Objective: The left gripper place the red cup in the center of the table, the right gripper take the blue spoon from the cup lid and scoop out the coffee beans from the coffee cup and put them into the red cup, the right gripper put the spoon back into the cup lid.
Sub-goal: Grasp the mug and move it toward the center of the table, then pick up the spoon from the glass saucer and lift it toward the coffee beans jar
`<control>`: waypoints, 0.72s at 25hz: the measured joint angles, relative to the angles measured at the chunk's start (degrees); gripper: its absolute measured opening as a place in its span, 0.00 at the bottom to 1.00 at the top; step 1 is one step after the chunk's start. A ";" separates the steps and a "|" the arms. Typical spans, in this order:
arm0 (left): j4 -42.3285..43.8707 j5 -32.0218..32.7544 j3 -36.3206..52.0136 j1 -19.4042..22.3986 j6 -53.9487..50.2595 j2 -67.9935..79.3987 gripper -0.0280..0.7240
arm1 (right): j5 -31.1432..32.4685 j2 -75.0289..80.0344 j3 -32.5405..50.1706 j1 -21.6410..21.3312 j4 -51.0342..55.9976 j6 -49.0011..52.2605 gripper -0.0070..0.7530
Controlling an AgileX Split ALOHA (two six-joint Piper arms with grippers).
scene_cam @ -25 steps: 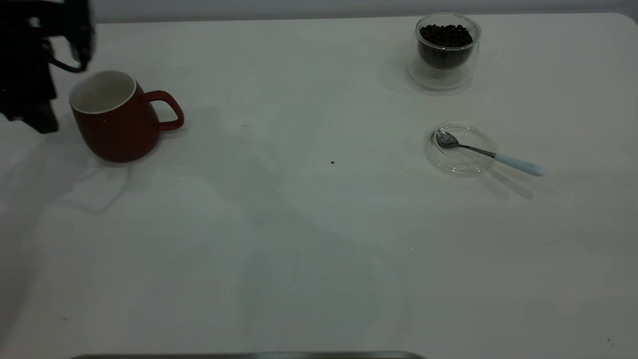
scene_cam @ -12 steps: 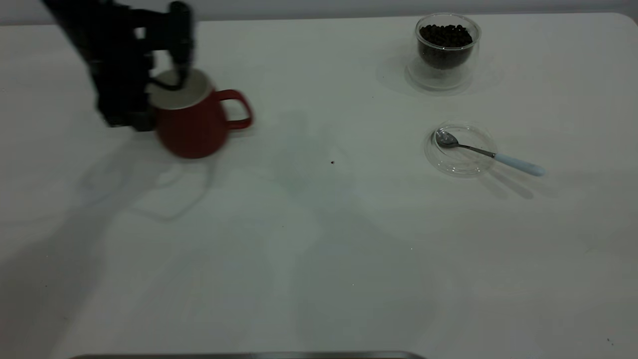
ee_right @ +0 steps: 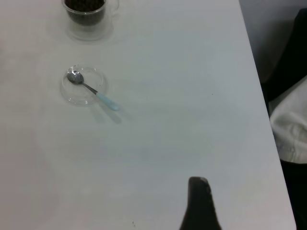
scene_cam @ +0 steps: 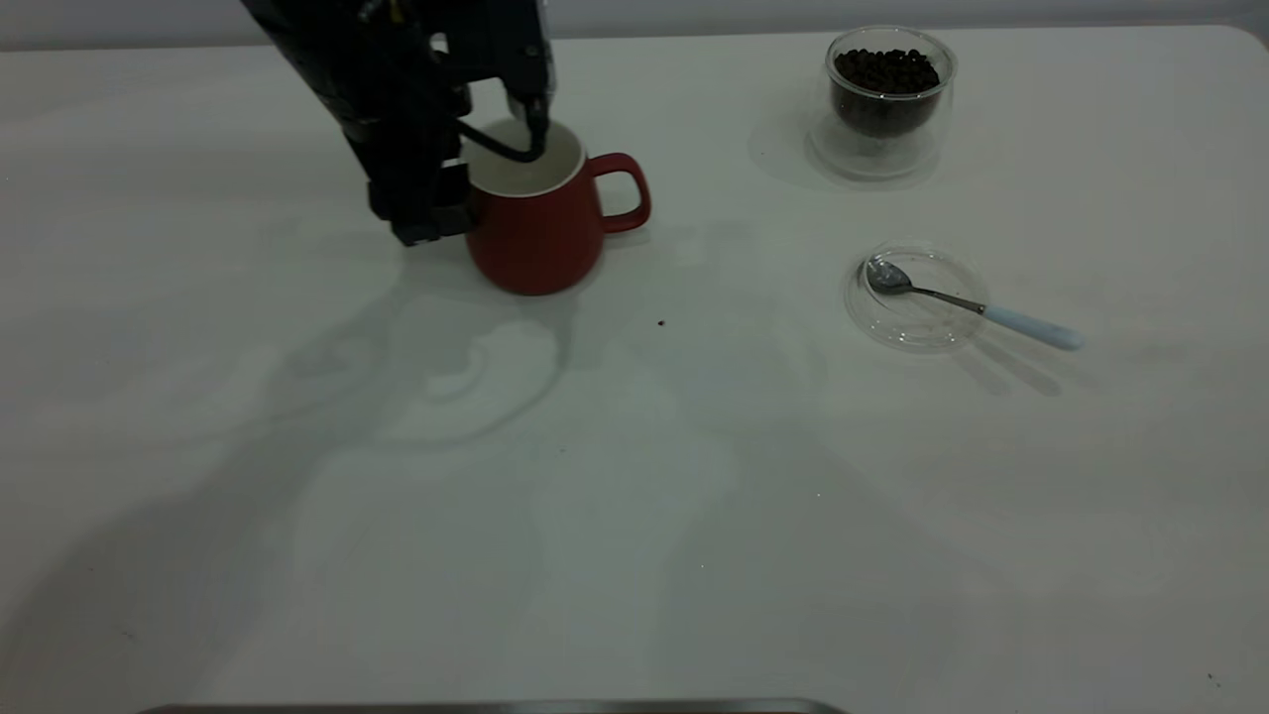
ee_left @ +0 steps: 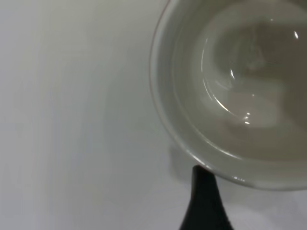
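Left tool [scene_cam: 466,164] has pushed the red cup [scene_cam: 540,223] further toward the table's [scene_cam: 634,496] center.

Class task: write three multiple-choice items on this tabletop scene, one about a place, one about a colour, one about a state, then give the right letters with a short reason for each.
1. Where does the bowl of the spoon lie?
A. in the red cup
B. on the cup lid
C. in the coffee cup

2. What colour is the spoon's handle?
A. light blue
B. red
C. black

3. What is inside the red cup right now?
A. a heap of beans
B. the spoon
C. nothing but one gripper finger at its rim

Answers: 1 B, its metal bowl rests on the clear cup lid while the handle sticks out over the table. 2 A, the handle is pale blue. 3 C, the left wrist view shows a bare white inside, the left gripper is open at the rim, and the coffee beans sit in the coffee cup.
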 joint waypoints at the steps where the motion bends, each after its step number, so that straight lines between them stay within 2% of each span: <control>1: 0.00 0.12 0.00 -0.21 -0.81 -0.26 0.82 | 0.00 0.00 0.00 0.00 0.00 0.00 0.79; 5: 0.00 3.70 0.00 -0.32 -4.82 -4.49 0.82 | 0.00 0.00 0.00 0.00 0.00 0.00 0.79; 7: 0.00 7.87 0.00 -0.32 -7.48 -8.81 0.82 | 0.00 0.00 0.00 0.00 0.00 0.00 0.79; 12: 0.00 22.27 0.00 -0.32 -18.50 -21.19 0.82 | 0.00 0.00 0.00 0.00 0.00 0.00 0.79; 18: 0.78 42.19 0.00 -0.32 -38.33 -37.23 0.82 | 0.00 0.00 0.00 0.00 0.00 0.00 0.79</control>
